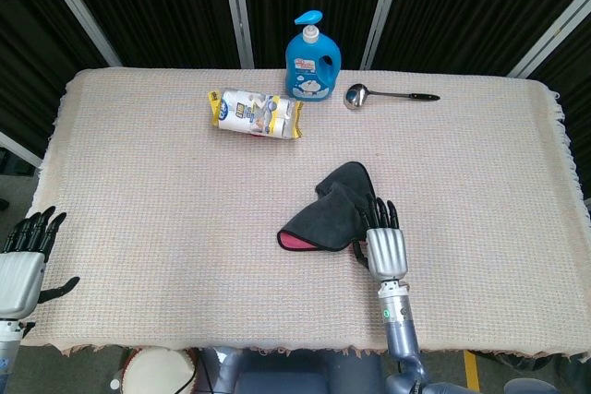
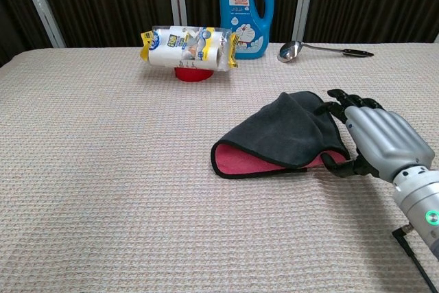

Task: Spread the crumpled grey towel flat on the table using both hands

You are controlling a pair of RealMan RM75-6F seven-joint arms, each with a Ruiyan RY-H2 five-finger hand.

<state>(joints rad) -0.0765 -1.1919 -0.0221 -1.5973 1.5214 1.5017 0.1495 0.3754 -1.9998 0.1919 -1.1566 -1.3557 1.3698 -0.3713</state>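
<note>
Grey towel [image 1: 331, 212] lies crumpled and folded over itself on the counter [image 1: 138, 182], right of centre & toward the near edge. A pink underside shows along its near-left fold in both views. Counter is covered w/ a beige woven cloth.

Right hand [image 1: 383, 242] rests palm-down at the towel's right edge, fingers [image 2: 346, 99] stretched fwd, touching or just overlapping the dark cloth. Thumb [image 2: 337, 164] curls in at the towel's near-right corner. Can't tell if any cloth is actually pinched; the hand looks mostly flat, fingers close together, nothing lifted.

Left hand [image 1: 23, 260] sits at the counter's near-left corner, well apart from the towel. Fingers straight and slightly apart, thumb out to the side, holding nothing. Only the head view shows it.

At the far side: blue detergent bottle [image 1: 312, 60] upright near centre, a metal ladle [image 1: 383, 95] just right of it w/ dark handle pointing right, and a wrapped pack of white rolls [image 1: 257, 113] lying left of the bottle. In chest view a red object [image 2: 192, 73] shows under the pack.
</note>
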